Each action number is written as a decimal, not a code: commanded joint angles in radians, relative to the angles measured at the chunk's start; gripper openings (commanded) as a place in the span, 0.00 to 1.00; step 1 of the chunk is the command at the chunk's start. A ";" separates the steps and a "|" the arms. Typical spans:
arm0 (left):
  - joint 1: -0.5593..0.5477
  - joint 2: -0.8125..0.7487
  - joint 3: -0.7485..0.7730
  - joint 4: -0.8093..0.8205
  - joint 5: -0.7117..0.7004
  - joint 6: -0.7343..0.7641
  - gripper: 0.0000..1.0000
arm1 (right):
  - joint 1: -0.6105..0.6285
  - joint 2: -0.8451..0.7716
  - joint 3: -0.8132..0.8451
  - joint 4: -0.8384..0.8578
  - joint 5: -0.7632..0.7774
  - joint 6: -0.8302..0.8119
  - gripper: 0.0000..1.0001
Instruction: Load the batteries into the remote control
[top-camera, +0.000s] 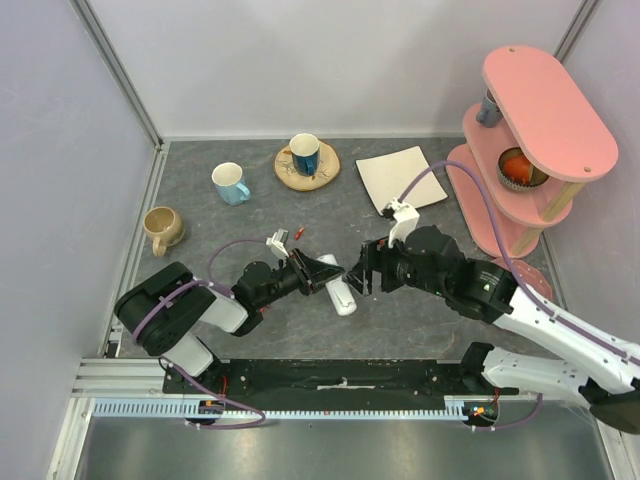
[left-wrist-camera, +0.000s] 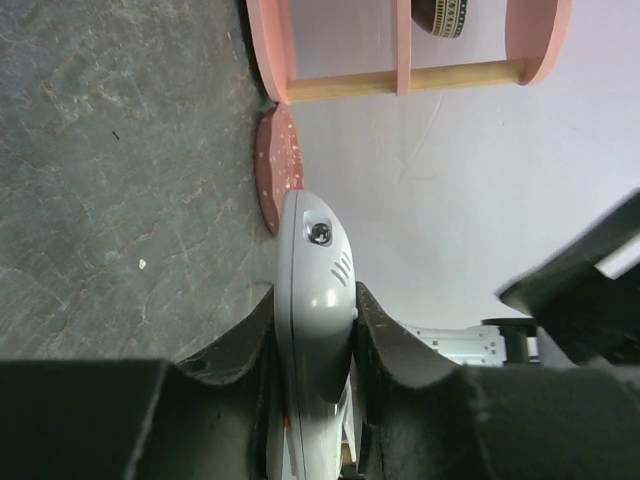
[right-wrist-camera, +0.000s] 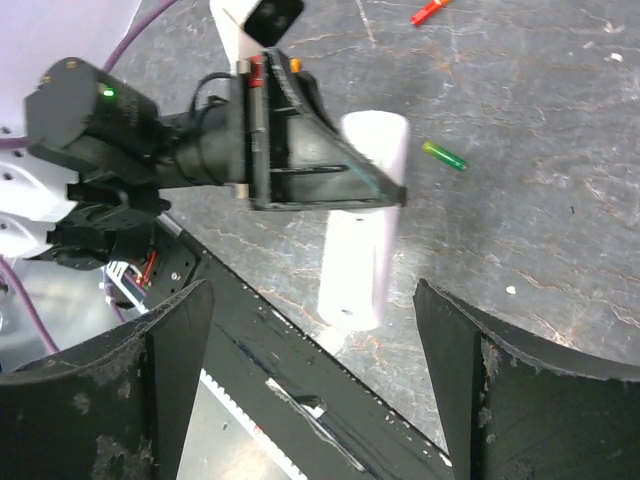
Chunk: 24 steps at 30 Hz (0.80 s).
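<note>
Clamping the remote (top-camera: 343, 297) in my left gripper (top-camera: 328, 272); my right gripper (top-camera: 362, 272) hangs spread wide beside it; a green battery (right-wrist-camera: 443, 156) lies near.

The top view looks down from above and behind the arm bases and takes in the whole tabletop (top-camera: 420, 325), with the remote control (top-camera: 342, 297) near its centre. The left wrist view sits hard against the remote control (left-wrist-camera: 312, 320), sighting along it toward the pink shelf (left-wrist-camera: 272, 50) beyond. The right wrist view looks down on the remote control (right-wrist-camera: 355, 270) from close by, past the right claw (right-wrist-camera: 310, 380). It shares with the top view the left claw (right-wrist-camera: 385, 185) on the remote control.
</note>
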 joint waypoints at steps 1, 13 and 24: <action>0.031 -0.008 0.020 0.375 0.123 -0.094 0.02 | -0.088 -0.070 -0.154 0.164 -0.157 0.035 0.89; 0.046 -0.080 0.029 0.375 0.277 -0.093 0.02 | -0.171 -0.145 -0.420 0.534 -0.449 0.112 0.90; 0.046 -0.091 0.071 0.375 0.291 -0.096 0.02 | -0.176 -0.130 -0.509 0.618 -0.500 0.132 0.89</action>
